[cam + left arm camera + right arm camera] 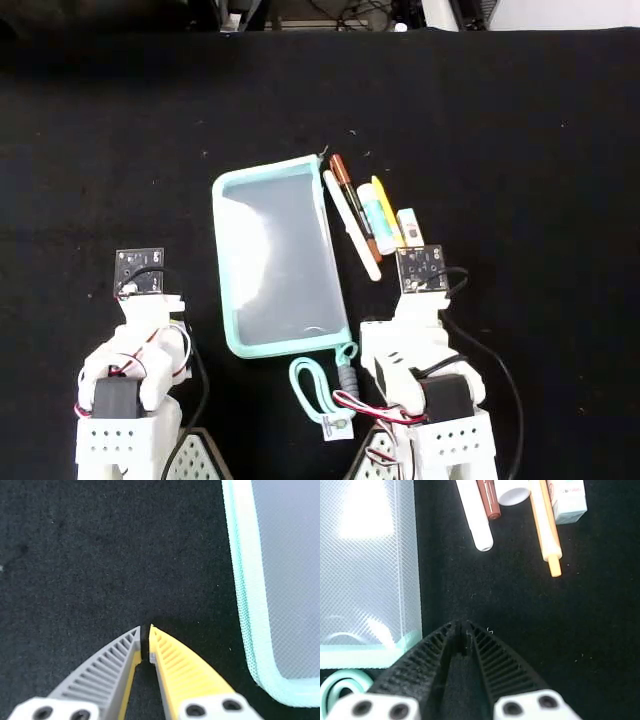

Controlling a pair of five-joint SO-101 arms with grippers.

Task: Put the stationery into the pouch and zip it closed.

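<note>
A black cloth (520, 120) covers the table. At centre frame lies the mint-edged clear pouch (275, 250), flat. All the stationery lies outside it, fanned on the cloth just beside its upper right edge. My left gripper (145, 635), lower left, and my right gripper (462, 630), lower right of centre, each rest with tips pressed together, gripping nothing. A mint strap (310, 385) loops below the pouch. Then come the white pen (350, 225), brown marker (355, 205), yellow pen (388, 210), white-and-blue tube (378, 218) and small box (410, 228), whose print is too small to read.
</note>
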